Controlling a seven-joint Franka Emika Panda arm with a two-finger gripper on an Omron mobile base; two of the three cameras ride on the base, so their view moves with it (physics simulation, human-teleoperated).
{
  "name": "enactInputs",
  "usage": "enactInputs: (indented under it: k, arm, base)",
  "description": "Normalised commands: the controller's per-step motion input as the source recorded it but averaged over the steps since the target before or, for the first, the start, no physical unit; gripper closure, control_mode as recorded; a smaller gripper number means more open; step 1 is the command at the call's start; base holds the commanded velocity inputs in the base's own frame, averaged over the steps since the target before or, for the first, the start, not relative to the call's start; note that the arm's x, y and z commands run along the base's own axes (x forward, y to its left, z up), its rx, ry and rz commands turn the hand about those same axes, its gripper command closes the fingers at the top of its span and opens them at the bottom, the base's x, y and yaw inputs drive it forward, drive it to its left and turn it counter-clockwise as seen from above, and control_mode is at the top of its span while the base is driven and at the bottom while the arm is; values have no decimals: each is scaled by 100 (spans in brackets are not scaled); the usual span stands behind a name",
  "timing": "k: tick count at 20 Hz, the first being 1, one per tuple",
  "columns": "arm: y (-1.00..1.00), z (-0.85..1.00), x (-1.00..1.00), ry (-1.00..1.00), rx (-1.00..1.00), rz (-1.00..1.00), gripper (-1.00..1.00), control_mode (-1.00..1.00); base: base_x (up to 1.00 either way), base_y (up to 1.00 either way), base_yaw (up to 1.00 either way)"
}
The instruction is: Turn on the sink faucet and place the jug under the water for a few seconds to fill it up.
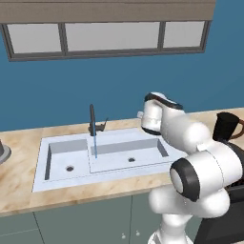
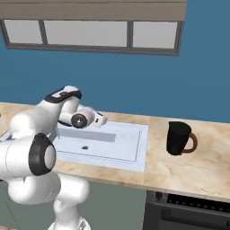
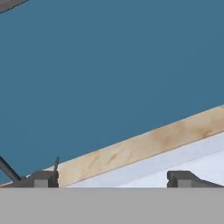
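The sink faucet (image 1: 92,119) stands dark and slim behind the sink (image 1: 57,171), with its small lever (image 1: 103,126) angled out to the right. A thin light-blue stream of water (image 1: 95,146) falls from it into the basin. The black jug (image 2: 179,137) with a brown handle stands upright on the counter right of the sink, well apart from the arm; it is also at the right edge as the jug (image 1: 225,126). My gripper (image 3: 113,179) is open, fingers wide apart with nothing between them, held over the sink's back part to the right of the faucet (image 3: 8,170).
A beige stone counter (image 2: 188,170) runs along the blue wall (image 3: 109,65) under a window (image 1: 112,35). A dark oven front (image 2: 188,211) sits below the counter at the right. A grey round object (image 1: 3,151) lies at the far left. My white arm hides the sink's right end.
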Motion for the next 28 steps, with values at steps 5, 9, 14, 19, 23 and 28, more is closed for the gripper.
enactInputs:
  k: [5, 9, 14, 19, 23, 28]
  arm:
    - [-100, 100, -39, 13, -8, -5, -100, -100]
    - [-91, 100, 4, 38, 0, -9, -100, -100]
    - [-59, 100, 12, 42, 1, -9, -100, -100]
    - [-28, 90, -20, 18, 0, -15, -100, -100]
    - [-20, 17, -96, -4, 0, -1, -100, -100]
    - [-44, 0, -100, -5, -1, 0, -100, -100]
  base:
    - [0, 0, 0]
    - [0, 0, 0]
    - [0, 0, 0]
    - [0, 0, 0]
    - [0, 0, 0]
    - [0, 0, 0]
